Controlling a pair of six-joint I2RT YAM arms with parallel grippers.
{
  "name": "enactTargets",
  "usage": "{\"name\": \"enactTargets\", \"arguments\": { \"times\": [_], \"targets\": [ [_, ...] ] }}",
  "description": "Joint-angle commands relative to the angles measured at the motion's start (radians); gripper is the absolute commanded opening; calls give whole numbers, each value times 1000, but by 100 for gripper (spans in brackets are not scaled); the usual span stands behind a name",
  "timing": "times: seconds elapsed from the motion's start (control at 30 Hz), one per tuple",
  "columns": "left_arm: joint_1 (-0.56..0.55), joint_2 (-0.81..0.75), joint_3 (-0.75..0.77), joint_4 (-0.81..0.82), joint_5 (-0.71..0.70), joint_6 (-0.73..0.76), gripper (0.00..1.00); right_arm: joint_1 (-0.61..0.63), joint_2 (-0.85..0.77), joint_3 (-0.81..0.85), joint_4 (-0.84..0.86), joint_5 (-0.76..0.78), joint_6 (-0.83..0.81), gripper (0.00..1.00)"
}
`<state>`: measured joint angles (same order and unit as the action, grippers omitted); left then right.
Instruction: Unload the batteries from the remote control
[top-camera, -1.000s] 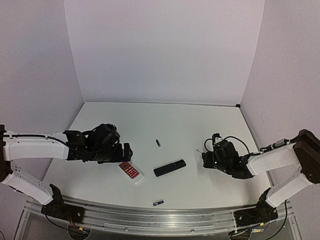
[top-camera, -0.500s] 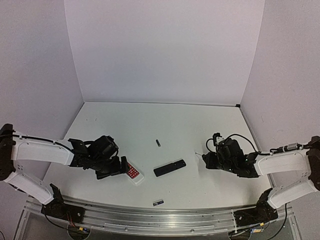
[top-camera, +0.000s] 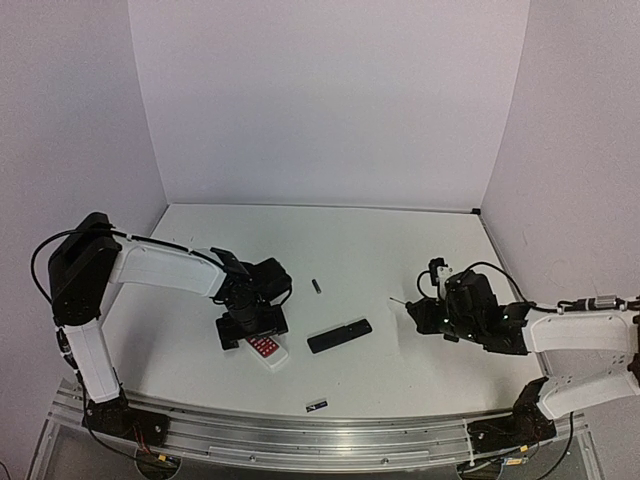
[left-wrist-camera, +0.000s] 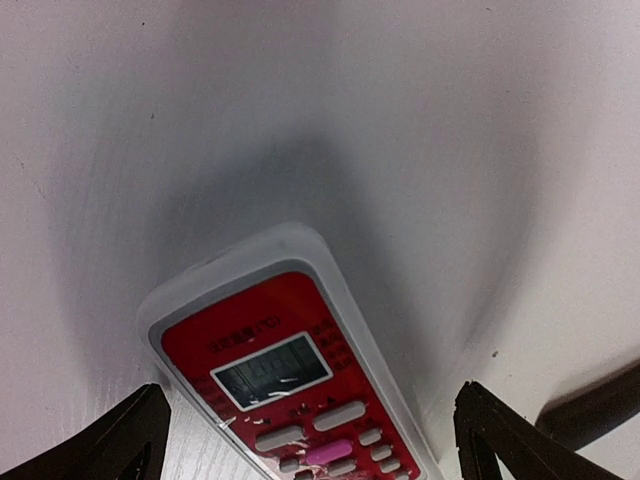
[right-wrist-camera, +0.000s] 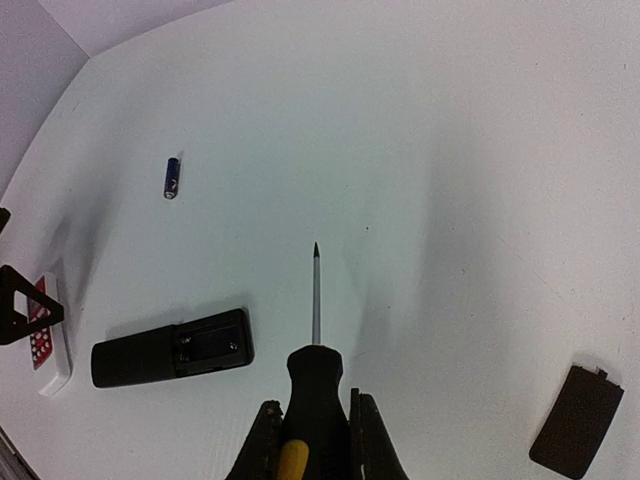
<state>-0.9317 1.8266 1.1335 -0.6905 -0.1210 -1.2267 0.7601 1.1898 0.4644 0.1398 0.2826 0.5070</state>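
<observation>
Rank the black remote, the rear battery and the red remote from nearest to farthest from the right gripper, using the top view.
1. Black remote, just left of the right gripper.
2. Rear battery, mid-table, farther back.
3. Red remote, far left, under the left gripper.

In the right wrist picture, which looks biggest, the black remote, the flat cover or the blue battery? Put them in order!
Largest: black remote.
Then the flat cover.
Smallest: blue battery, though it lies farthest from the camera, which shrinks it.

Table (top-camera: 340, 240): red remote (top-camera: 263, 347), black remote (top-camera: 339, 335), batteries (top-camera: 316, 285)
</observation>
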Motion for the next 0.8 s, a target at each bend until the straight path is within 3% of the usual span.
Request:
{"name": "enactTargets", "arguments": {
  "times": [0.0, 0.07, 0.23, 0.47, 0.77],
  "targets": [
    [-7, 73, 86, -142, -53, -27, 99, 5, -67, 13, -21, 11, -27, 0],
    [-7, 97, 97, -136, -52, -21, 97, 6, -74, 2, -24, 21, -34, 0],
    [-7, 151, 111, -103, -49, -10, 79, 5, -61, -25, -24, 51, -35, 0],
    [-7, 180, 99, -62, -56, -18, 66, 5, 10, -69, 23, 63, -49, 7],
    [-6, 162, 49, -21, -84, -31, 49, 8, 119, -136, 110, 56, 47, 14]
  ]
}}
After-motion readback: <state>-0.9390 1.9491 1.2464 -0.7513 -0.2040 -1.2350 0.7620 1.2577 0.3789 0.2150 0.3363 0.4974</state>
